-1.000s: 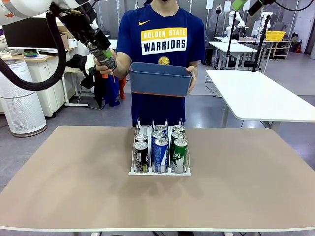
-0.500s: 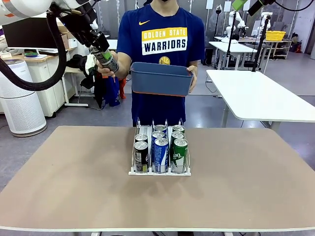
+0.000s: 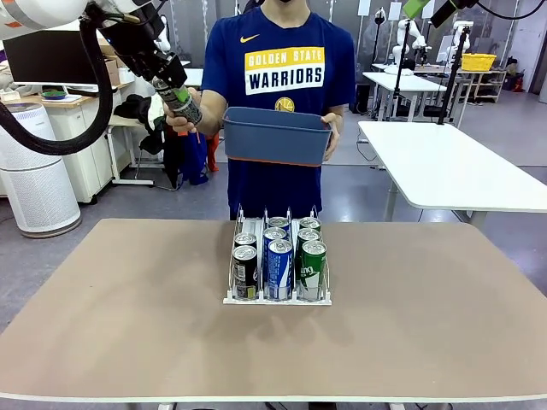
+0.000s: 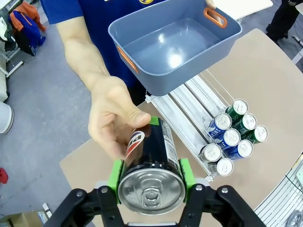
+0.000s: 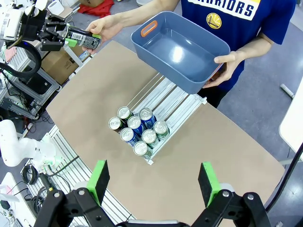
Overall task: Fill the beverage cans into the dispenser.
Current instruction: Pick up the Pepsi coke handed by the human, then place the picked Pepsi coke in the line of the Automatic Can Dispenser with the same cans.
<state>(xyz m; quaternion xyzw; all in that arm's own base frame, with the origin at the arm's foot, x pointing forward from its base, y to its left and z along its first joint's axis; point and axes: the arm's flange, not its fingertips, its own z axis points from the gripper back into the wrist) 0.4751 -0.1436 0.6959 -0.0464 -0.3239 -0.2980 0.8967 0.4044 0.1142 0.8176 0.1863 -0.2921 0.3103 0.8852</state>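
- A slim dark can with a silver top (image 4: 150, 163) is clamped between the left gripper's (image 4: 150, 185) green pads, above the table's far-left edge; the person's hand (image 4: 113, 118) touches it.
- The right gripper (image 5: 154, 182) is spread wide, holding nothing.
- Eight cans stand in the white wire dispenser (image 3: 277, 295).

Front camera faces the person across the table (image 3: 128, 325). Left wrist camera sits close above a held can; right wrist camera looks down from high. All share the dispenser (image 3: 277, 297) (image 4: 189, 101) (image 5: 163, 106).
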